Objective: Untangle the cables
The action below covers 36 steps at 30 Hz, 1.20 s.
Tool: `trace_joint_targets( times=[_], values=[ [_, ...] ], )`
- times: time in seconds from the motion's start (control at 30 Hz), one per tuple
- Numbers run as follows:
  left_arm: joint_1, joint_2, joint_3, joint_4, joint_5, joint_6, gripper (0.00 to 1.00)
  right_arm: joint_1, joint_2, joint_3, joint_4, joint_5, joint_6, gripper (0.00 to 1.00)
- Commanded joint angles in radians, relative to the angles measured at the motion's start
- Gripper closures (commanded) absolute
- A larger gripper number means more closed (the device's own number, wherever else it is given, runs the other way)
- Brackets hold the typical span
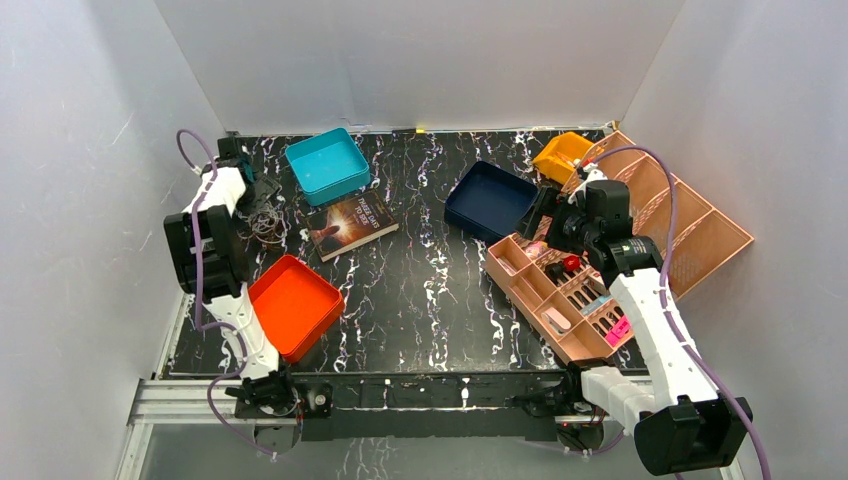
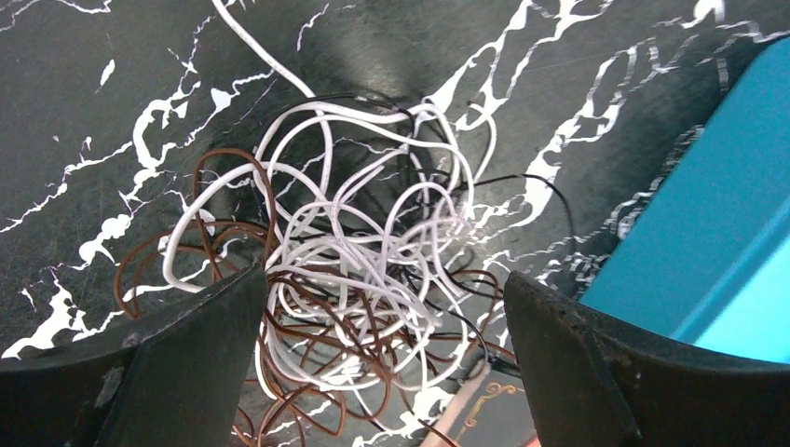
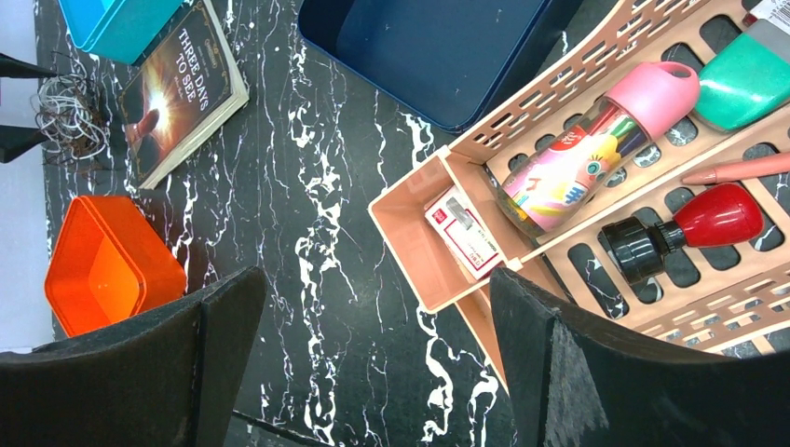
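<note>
Because my left gripper (image 2: 384,312) hangs wide open and empty, with the cables (image 2: 359,261) framed between its fingers at the left edge of the top view beside the teal bin (image 2: 717,233), a plain pinch would likely catch white, brown and black strands together and drag the knot tighter. The right gripper (image 3: 373,317), equally wide and empty, sits far right over the pink organizer (image 3: 559,121), well apart. I cannot trace any wire's ends; the wrist view's bottom edge cuts off the tangle.
</note>
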<state>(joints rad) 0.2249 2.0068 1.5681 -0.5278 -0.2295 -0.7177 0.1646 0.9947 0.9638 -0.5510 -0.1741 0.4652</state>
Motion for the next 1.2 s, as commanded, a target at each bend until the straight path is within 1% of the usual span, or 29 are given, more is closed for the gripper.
trace_joint_targets(
  times=[0.0,0.07,0.2,0.4,0.53,0.73,0.8,0.83,1.17],
  values=[
    [-0.001,0.021,-0.018,-0.022,-0.029,0.026,0.02,-0.003,-0.01,-0.009,0.035,0.004,0.001,0.02],
    [-0.001,0.028,-0.019,-0.022,-0.029,0.039,0.03,-0.003,-0.009,-0.011,0.036,0.004,0.003,0.02],
    [-0.001,0.037,-0.028,-0.016,-0.027,0.055,0.1,-0.003,-0.009,-0.015,0.04,0.004,0.004,0.02],
    [-0.001,0.042,-0.047,-0.004,-0.028,0.07,0.29,-0.002,-0.008,-0.017,0.042,0.001,0.004,0.02],
    [-0.001,0.039,-0.057,0.009,-0.017,0.08,0.53,-0.002,-0.009,-0.016,0.041,0.001,0.004,0.02],
    [-0.001,0.003,-0.064,0.018,0.002,0.101,0.83,-0.003,-0.017,-0.012,0.035,0.007,0.003,0.02],
    [-0.001,-0.023,-0.066,0.018,0.004,0.113,0.99,-0.002,-0.02,-0.01,0.031,0.016,0.003,0.02],
    [-0.001,-0.04,-0.069,0.018,0.002,0.119,1.0,-0.002,-0.022,-0.007,0.031,0.018,0.003,0.02],
    [-0.001,-0.276,-0.095,0.003,-0.033,0.211,1.0,-0.002,-0.034,0.01,0.029,0.039,0.001,0.02]
  ],
)
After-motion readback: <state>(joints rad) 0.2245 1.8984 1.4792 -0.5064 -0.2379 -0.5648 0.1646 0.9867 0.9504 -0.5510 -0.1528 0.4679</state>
